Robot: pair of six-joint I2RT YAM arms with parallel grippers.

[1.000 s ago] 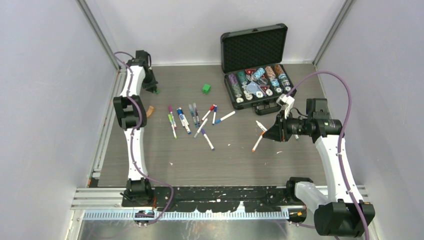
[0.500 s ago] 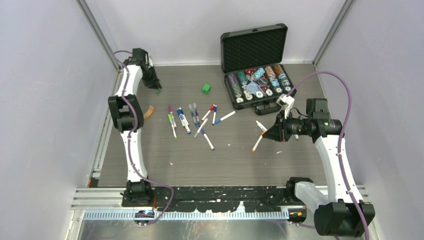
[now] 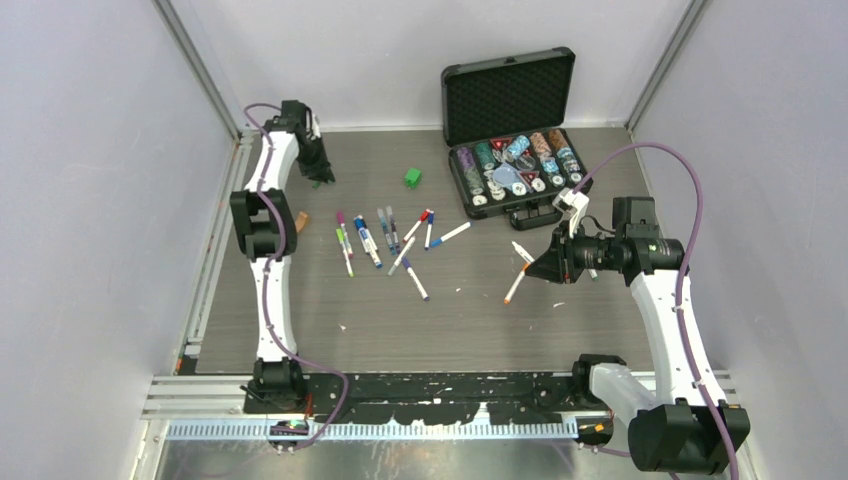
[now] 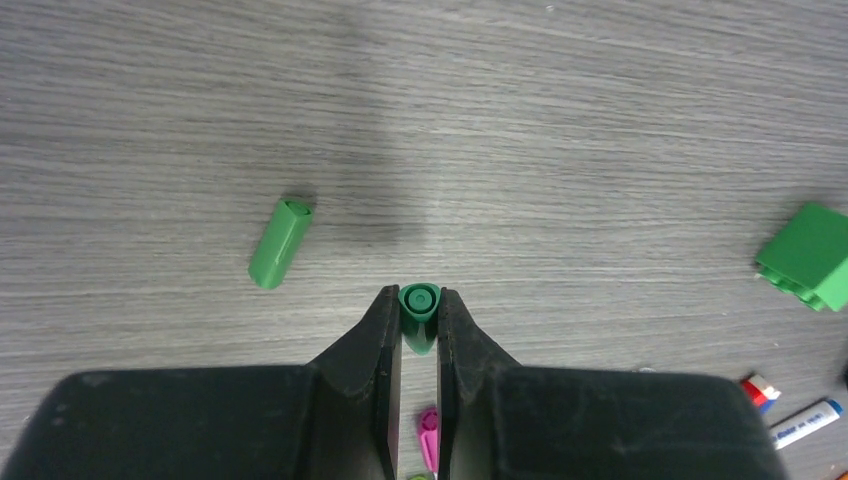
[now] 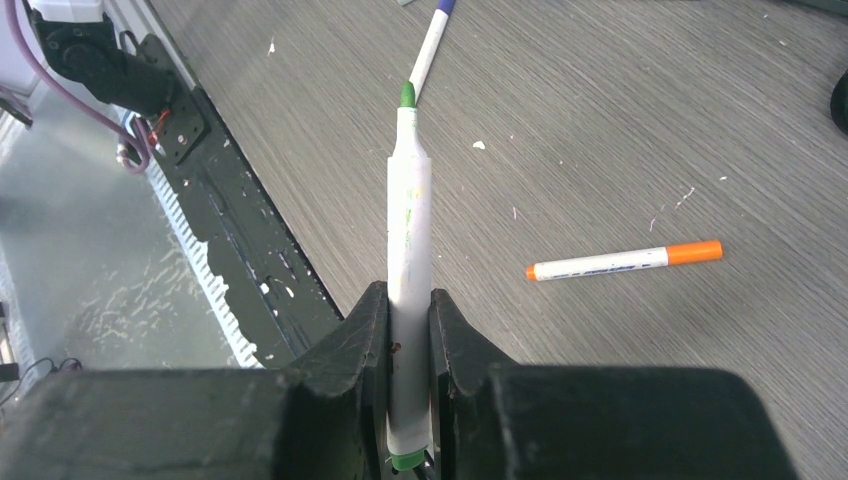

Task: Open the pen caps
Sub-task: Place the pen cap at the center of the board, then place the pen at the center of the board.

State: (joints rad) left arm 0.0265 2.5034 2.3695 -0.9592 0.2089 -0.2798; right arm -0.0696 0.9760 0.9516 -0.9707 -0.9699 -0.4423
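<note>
My left gripper (image 3: 322,172) is at the table's back left, shut on a green pen cap (image 4: 418,320) that stands end-on between its fingertips (image 4: 385,320). A second green cap (image 4: 279,243) lies loose on the table to its left. My right gripper (image 3: 537,265) is at mid right, shut on a white-barrelled pen (image 5: 409,200) whose bare green tip points away from it. Several capped pens (image 3: 385,240) lie in a cluster at the table's middle. An orange-capped pen (image 5: 625,260) lies apart, just left of the right gripper in the top view (image 3: 515,286).
An open black case of poker chips (image 3: 515,170) stands at the back right. A small green cube (image 3: 412,177) lies between it and the left gripper, also in the left wrist view (image 4: 812,256). A small orange-brown piece (image 3: 301,220) lies by the left arm.
My left gripper has swung to the right along the back of the table, still holding the green cap. The right arm and its pen have not moved.
</note>
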